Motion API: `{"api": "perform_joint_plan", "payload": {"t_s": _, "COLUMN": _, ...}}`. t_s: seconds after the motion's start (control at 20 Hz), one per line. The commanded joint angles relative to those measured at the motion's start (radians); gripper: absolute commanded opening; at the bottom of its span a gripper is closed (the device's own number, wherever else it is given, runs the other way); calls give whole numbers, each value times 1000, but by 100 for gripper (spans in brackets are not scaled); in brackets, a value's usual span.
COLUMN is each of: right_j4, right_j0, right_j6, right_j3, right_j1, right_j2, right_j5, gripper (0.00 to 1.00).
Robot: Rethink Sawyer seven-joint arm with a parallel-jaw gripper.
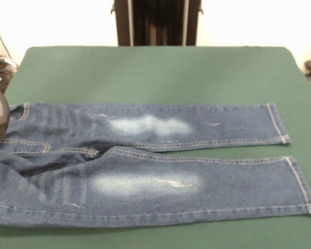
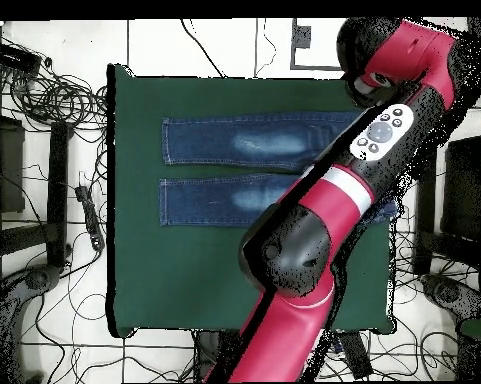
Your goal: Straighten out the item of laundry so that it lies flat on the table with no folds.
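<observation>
A: Jaws status?
B: Can't tell. Overhead shows only the red and black arm (image 2: pixel 314 215) crossing the waist end of the jeans (image 1: pixel 145 166); the gripper itself isn't visible.
A: Jeans?
B: Spread on the green counter (image 1: pixel 155 72), legs side by side and slightly apart, cuffs toward one side edge, waist at the opposite edge. Faded thigh patches up. Light wrinkles near the waist.

Robotics lab, by look of it. Red/black robot arm (image 2: pixel 314 215) over green-cloth table (image 2: pixel 184 280); tangled cables (image 2: pixel 54 95) across white tiled floor (image 2: pixel 214 45); black equipment stands (image 2: pixel 56 190) at sides. Plain white wall behind table in front view.
</observation>
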Motion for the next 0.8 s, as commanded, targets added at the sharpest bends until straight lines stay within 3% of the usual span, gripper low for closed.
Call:
{"api": "perform_joint_plan", "payload": {"t_s": 0.05, "right_j4": 19, "right_j0": 60, "right_j6": 331, "right_j3": -41, "right_j1": 53, "right_j2": -58, "right_j5": 89, "gripper": 0}}
{"api": "perform_joint_plan", "payload": {"t_s": 0.8, "right_j4": 42, "right_j0": 80, "right_j6": 450, "right_j3": -45, "right_j1": 73, "right_j2": -76, "right_j5": 105, "gripper": 0}}
